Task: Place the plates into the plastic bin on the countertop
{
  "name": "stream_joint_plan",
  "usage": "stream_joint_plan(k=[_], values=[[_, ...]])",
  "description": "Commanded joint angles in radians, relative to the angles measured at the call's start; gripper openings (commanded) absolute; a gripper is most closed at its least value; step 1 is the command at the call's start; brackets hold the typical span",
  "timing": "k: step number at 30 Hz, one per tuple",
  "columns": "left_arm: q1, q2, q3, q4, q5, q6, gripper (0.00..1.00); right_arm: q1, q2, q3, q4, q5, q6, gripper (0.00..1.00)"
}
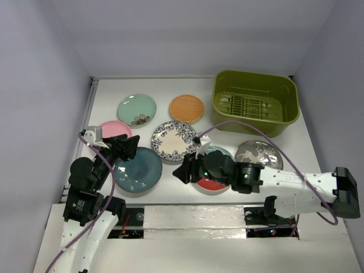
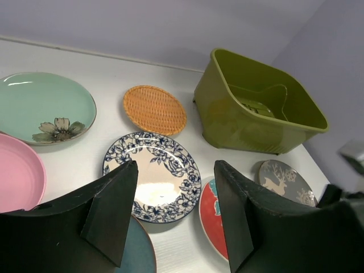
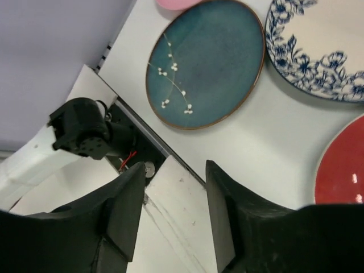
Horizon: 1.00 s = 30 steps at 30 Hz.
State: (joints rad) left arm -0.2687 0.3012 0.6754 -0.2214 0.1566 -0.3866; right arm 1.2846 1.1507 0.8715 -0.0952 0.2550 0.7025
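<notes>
Left gripper (image 2: 173, 219): fingers spread, holding nothing, over the far rim of the dark teal plate (image 1: 138, 170), near the left edge. Right gripper (image 3: 173, 210): fingers apart, empty, above the near edge between that plate and the red-and-teal plate (image 1: 211, 183). Mint plate (image 1: 136, 109), orange plate (image 1: 186, 108), pink plate (image 1: 111, 128), blue-rimmed plate (image 1: 170, 142) and deer plate (image 1: 259, 152) lie flat on the countertop (image 1: 108, 94). Plastic bin (image 1: 256, 102) stands in the far right corner.

The bin (image 1: 256, 122) is olive-green. Mint flowered plate (image 1: 136, 108), orange woven plate (image 1: 186, 108), pink plate (image 1: 112, 129), blue-rimmed white plate (image 1: 170, 141), teal plate (image 1: 139, 170), red plate (image 2: 211, 216), silver deer plate (image 1: 257, 152).
</notes>
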Motion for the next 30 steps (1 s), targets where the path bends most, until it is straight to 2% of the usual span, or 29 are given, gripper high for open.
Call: stream_joint_plan(k=[1,4,6,7,8,12,13,14,15,16,18,21,22,23,25,30], values=[[-0.006,-0.004,0.000,0.030,0.004,0.003,0.54,0.034,0.036,-0.058,0.218,0.061,0.144,0.53],[-0.006,-0.010,-0.005,0.037,0.015,0.003,0.54,0.045,0.093,-0.074,0.238,0.131,0.210,0.55],[-0.006,-0.019,-0.008,0.039,0.018,0.005,0.54,0.045,0.113,-0.086,0.258,0.177,0.235,0.47],[-0.006,-0.022,-0.010,0.042,0.024,0.005,0.53,0.045,0.116,-0.091,0.271,0.196,0.255,0.22],[-0.006,-0.030,-0.010,0.043,0.023,0.003,0.51,0.045,0.121,-0.094,0.267,0.217,0.271,0.02],[-0.006,-0.043,-0.016,0.048,0.021,0.000,0.29,0.045,0.150,-0.103,0.293,0.279,0.318,0.00],[-0.006,-0.045,-0.017,0.047,0.014,-0.001,0.14,0.045,0.161,-0.109,0.316,0.283,0.343,0.00],[-0.006,-0.047,-0.017,0.045,0.009,-0.001,0.07,0.045,0.167,-0.115,0.325,0.289,0.362,0.00],[-0.006,-0.047,-0.019,0.045,0.006,-0.003,0.02,0.045,0.173,-0.123,0.336,0.299,0.379,0.00],[-0.006,-0.047,-0.019,0.044,0.001,-0.003,0.00,0.035,0.188,-0.143,0.357,0.300,0.423,0.00],[-0.006,-0.048,-0.020,0.047,0.003,-0.001,0.00,0.004,0.210,-0.166,0.403,0.265,0.457,0.01],[-0.006,-0.045,-0.023,0.051,0.011,-0.003,0.00,-0.048,0.286,-0.177,0.485,0.199,0.503,0.34],[-0.006,-0.043,-0.023,0.050,0.009,-0.005,0.08,-0.048,0.309,-0.169,0.500,0.161,0.508,0.47],[-0.006,-0.042,-0.023,0.050,0.006,-0.006,0.11,-0.057,0.354,-0.155,0.526,0.149,0.509,0.51],[-0.006,-0.039,-0.023,0.047,0.003,-0.008,0.19,-0.057,0.401,-0.143,0.545,0.110,0.538,0.56],[-0.006,-0.033,-0.023,0.047,0.008,-0.008,0.28,-0.086,0.579,-0.176,0.756,-0.005,0.624,0.57]])
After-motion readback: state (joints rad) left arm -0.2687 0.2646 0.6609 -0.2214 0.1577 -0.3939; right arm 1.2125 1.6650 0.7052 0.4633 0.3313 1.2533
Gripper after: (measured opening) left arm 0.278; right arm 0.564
